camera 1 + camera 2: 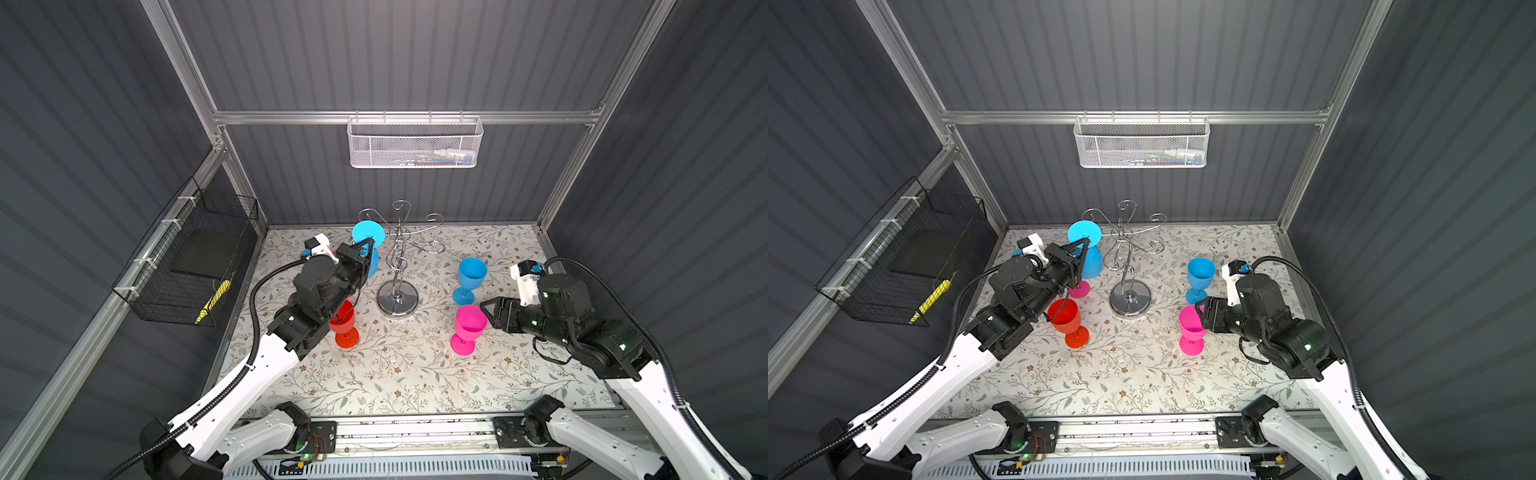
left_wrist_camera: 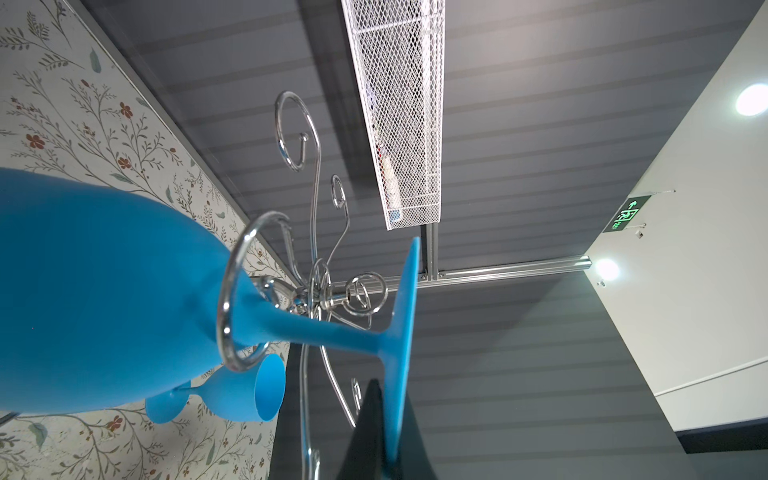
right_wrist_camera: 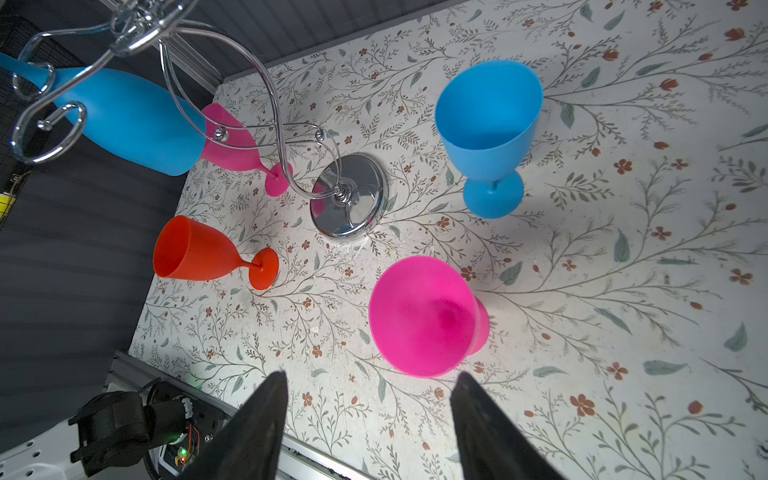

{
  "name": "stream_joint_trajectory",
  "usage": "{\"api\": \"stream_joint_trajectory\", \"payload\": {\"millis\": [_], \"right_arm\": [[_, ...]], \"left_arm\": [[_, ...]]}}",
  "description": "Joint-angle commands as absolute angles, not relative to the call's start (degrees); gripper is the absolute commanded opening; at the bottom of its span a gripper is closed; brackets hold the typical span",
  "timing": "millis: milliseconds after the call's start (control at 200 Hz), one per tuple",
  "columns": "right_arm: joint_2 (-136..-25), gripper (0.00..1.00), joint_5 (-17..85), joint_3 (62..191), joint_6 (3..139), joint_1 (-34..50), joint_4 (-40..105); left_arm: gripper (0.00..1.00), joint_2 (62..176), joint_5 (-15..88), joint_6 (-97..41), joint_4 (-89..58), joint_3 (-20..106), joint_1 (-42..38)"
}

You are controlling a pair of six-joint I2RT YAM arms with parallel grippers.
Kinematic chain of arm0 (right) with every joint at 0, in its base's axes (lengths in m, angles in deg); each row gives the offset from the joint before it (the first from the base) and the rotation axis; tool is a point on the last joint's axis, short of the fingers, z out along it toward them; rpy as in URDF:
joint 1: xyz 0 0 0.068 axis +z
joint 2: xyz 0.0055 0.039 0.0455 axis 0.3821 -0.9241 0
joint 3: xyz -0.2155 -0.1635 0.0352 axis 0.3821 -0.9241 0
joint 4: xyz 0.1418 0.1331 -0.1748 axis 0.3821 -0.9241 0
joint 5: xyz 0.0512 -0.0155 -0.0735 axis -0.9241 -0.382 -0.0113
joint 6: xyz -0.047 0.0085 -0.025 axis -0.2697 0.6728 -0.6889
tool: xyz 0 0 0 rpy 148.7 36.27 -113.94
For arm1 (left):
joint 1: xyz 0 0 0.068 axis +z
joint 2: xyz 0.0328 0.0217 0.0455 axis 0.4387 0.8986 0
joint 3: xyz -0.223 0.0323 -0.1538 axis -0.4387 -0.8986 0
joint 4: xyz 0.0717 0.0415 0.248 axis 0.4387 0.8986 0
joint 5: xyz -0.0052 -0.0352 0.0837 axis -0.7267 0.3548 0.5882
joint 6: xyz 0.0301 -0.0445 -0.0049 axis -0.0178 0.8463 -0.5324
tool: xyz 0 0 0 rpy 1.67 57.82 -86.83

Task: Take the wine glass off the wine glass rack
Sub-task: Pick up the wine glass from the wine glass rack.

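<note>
The chrome wine glass rack (image 1: pixel 397 299) stands mid-table in both top views (image 1: pixel 1130 300). A blue wine glass (image 1: pixel 372 262) hangs upside down from its left arm. In the left wrist view its stem sits inside the arm's scroll loop (image 2: pixel 220 311), where it meets the bowl (image 2: pixel 104 291). My left gripper (image 1: pixel 369 241) is shut on the rim of the glass's round foot (image 2: pixel 405 316), pinching it edge-on (image 2: pixel 392 399). My right gripper (image 1: pixel 487 311) hangs open and empty beside an upright pink glass (image 3: pixel 424 316); in the right wrist view the gripper (image 3: pixel 370 382) shows just before that glass.
An upright blue glass (image 1: pixel 471 276) stands right of the rack. A red glass (image 1: pixel 344 324) is under my left arm and a second pink glass (image 1: pixel 1079 289) is behind it. A white mesh basket (image 1: pixel 415 143) hangs on the back wall and a black wire basket (image 1: pixel 187 257) on the left wall.
</note>
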State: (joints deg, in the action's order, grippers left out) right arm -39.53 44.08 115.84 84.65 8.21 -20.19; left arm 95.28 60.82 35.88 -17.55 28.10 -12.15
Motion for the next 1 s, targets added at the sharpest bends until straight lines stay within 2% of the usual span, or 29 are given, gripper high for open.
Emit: {"api": "stream_joint_trajectory", "payload": {"millis": [0, 995], "right_arm": [[-38.9, 0.65, 44.7, 115.2, 84.6, 7.9, -20.8], [-39.3, 0.65, 44.7, 115.2, 84.9, 7.9, -21.3]], "left_arm": [[0.0, 92.9, 61.9, 34.0, -16.5, 29.1, -11.4], [0.0, 96.8, 55.4, 36.7, -20.3, 28.0, -5.4]]}}
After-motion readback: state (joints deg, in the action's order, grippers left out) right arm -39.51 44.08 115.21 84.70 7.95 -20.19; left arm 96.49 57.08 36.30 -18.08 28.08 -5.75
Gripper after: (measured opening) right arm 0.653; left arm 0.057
